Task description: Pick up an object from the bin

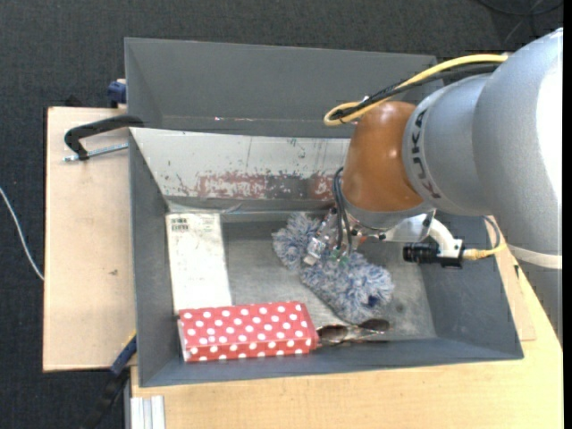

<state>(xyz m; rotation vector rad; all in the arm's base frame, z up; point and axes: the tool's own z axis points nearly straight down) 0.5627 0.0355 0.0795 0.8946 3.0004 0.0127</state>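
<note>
Over the bin (147, 239), hanging down onto one blue-white mop head (353, 284), near one white box (197, 257), one red dotted box (246, 329); grip open or closed: cannot tell.

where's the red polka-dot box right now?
In the camera view, the red polka-dot box lies at lower left along the near wall of the bin, just below the flat white box, with a dark brown object at its right end.

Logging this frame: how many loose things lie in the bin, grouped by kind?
Boxes: 2 (white box at left, red white-dotted box in front)
Fluffy blue-grey cloth, mid-bin: 1
Small dark brown item, kind unclear: 1
Total: 4
</note>
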